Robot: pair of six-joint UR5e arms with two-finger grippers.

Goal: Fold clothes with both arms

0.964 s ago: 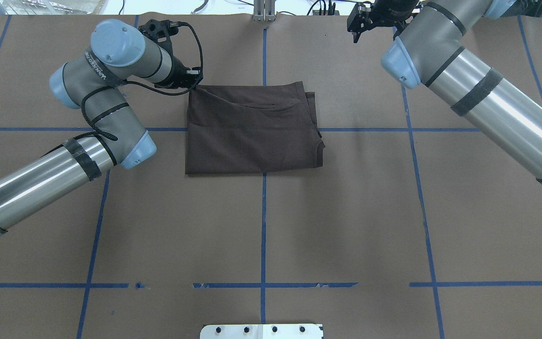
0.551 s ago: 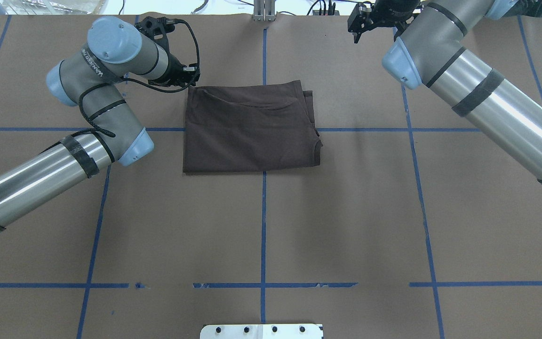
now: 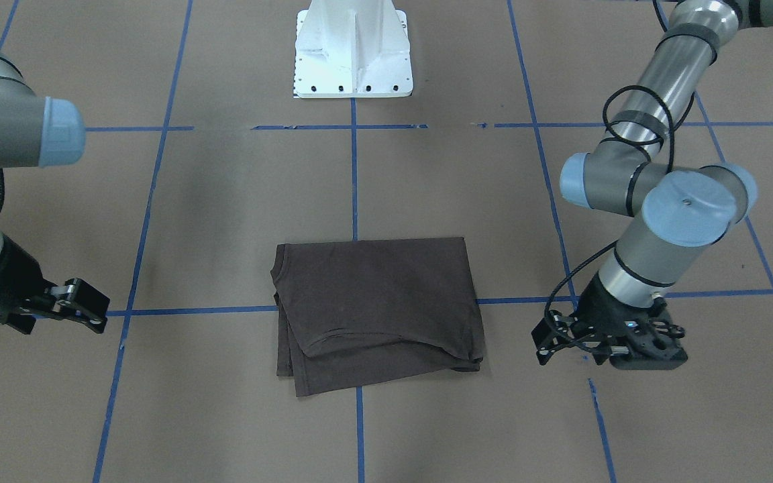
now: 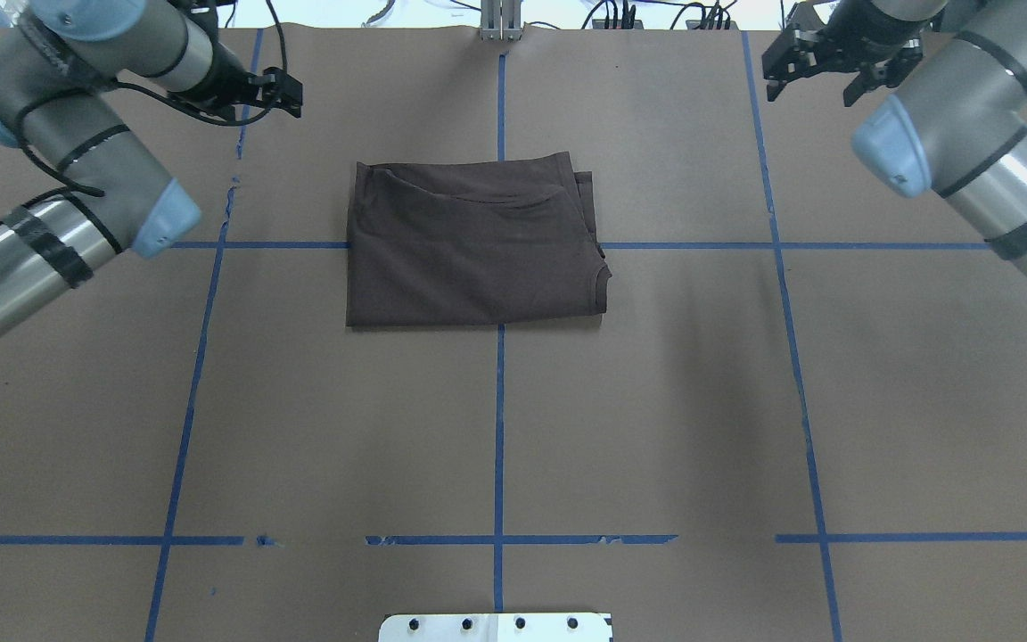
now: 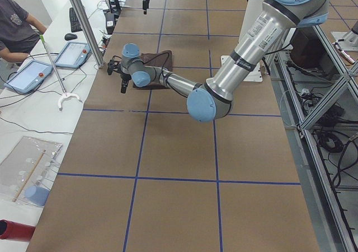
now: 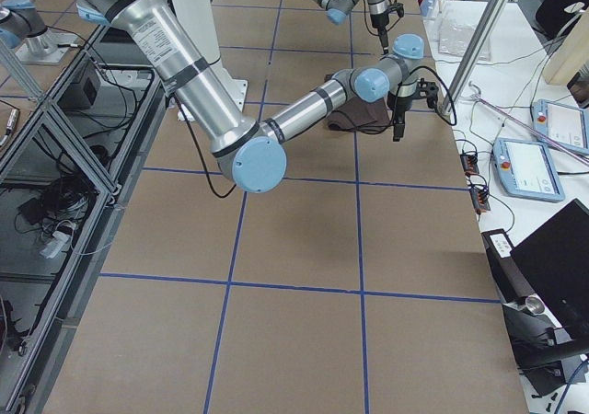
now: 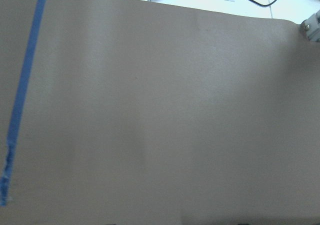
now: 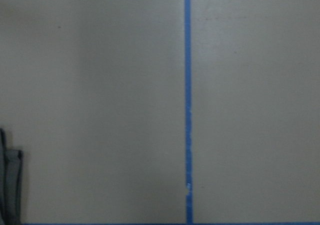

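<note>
The clothes are one dark brown T-shirt (image 4: 476,242), folded into a rectangle and lying flat at mid-table, far side; its stacked edges show in the front-facing view (image 3: 376,312). My left gripper (image 4: 292,96) hovers open and empty, off the shirt's far left corner and clear of the cloth; in the front-facing view my left gripper (image 3: 542,343) is on the right. My right gripper (image 4: 809,89) is open and empty, well to the right of the shirt near the far edge, seen again (image 3: 98,310). The wrist views show brown table paper; a sliver of cloth (image 8: 10,185) shows at one edge.
The white pedestal base (image 3: 353,54) stands at the near edge on my side. Blue tape lines (image 4: 498,428) grid the brown paper. A metal post (image 4: 500,20) stands at the far edge. A seated person (image 5: 17,22) and tablets (image 5: 72,53) are beyond the table.
My left gripper has drawn away from the shirt's far left corner, moving left and toward the far edge. The right gripper has shifted further right. The shirt lies still.
</note>
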